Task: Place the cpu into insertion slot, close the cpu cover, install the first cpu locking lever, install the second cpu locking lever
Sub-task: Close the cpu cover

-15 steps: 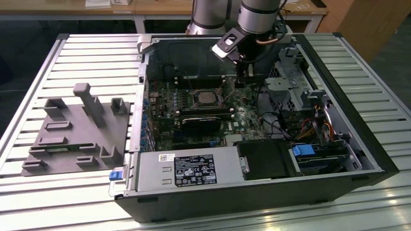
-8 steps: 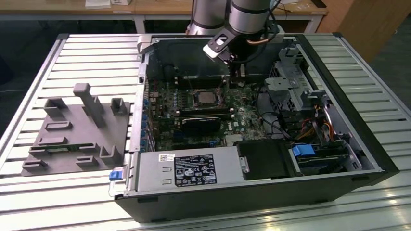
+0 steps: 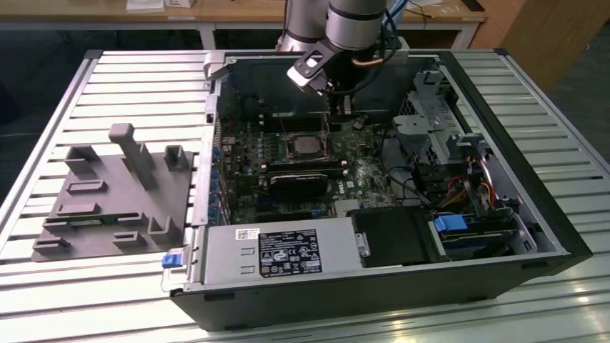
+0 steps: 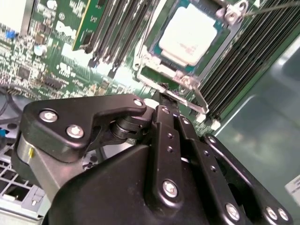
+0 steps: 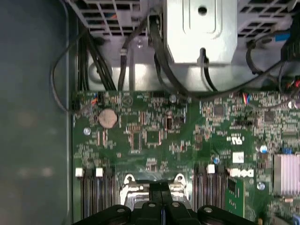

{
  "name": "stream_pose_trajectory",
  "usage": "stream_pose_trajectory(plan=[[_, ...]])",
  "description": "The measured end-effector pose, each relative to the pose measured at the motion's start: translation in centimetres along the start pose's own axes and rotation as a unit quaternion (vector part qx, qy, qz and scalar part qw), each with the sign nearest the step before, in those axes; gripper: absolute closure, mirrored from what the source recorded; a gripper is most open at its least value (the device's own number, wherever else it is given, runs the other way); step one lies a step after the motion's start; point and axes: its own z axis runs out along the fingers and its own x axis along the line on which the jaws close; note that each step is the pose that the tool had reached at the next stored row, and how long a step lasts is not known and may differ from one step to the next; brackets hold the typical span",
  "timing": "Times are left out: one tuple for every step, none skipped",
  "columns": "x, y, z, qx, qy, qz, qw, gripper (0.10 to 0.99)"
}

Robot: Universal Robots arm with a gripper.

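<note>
The cpu [image 4: 190, 33], a square chip with a silvery top, lies in the insertion slot [image 3: 307, 146] on the green board. The cpu cover [image 4: 226, 15], a thin silver frame, stands raised at the socket's side by my fingertips. A thin metal locking lever [image 4: 200, 101] runs along the socket's side beside my fingertips, and another thin rod [image 4: 274, 6] shows at the socket's far corner. My gripper [image 4: 161, 98] is shut, its black fingers [image 5: 157, 190] pressed together with the tips at the socket's edge [image 5: 131, 187]. In the exterior view the gripper [image 3: 341, 108] hangs inside the case just behind the socket.
The open case [image 3: 381, 286] holds a grey power supply box [image 3: 276, 250], a black ribbed block [image 3: 296, 182], a metal drive cage [image 3: 433, 121] and loose cables [image 5: 93, 61]. Memory slots [image 4: 117, 28] flank the socket. A grey fixture block [image 3: 114, 193] lies on the slatted table.
</note>
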Motion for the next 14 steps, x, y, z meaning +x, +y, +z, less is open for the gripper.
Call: stream_pose_trajectory(plan=[[0.00, -0.19, 0.00, 0.0000, 0.0000, 0.000, 1.0000, 0.984], [-0.01, -0.34, 0.00, 0.0000, -0.0001, 0.000, 1.0000, 0.984], [-0.01, -0.45, 0.00, -0.0001, -0.0001, 0.000, 1.0000, 0.984], [-0.01, -0.52, 0.00, -0.0001, 0.0000, 0.000, 1.0000, 0.984], [-0.01, -0.56, 0.01, -0.0001, 0.0000, 0.000, 1.0000, 0.984], [-0.01, -0.59, 0.01, -0.0001, 0.0000, 0.000, 1.0000, 0.984], [-0.01, -0.62, 0.00, -0.0001, 0.0000, 0.000, 1.0000, 0.984], [-0.01, -0.68, 0.01, -0.0001, 0.0000, 0.000, 1.0000, 0.984], [-0.02, -0.78, 0.01, -0.0003, -0.0001, 0.000, 1.0000, 0.984], [-0.02, -0.93, 0.02, -0.0009, 0.0000, 0.000, 1.0000, 0.984], [-0.02, -1.13, 0.03, -0.0018, 0.0000, 0.000, 1.0000, 0.984], [-0.03, -1.36, 0.06, -0.0032, -0.0001, 0.000, 1.0000, 0.984], [-0.04, -1.60, 0.09, -0.0047, 0.0001, 0.000, 1.0000, 0.984], [-0.05, -1.87, 0.12, -0.0063, 0.0002, 0.000, 1.0000, 0.984]])
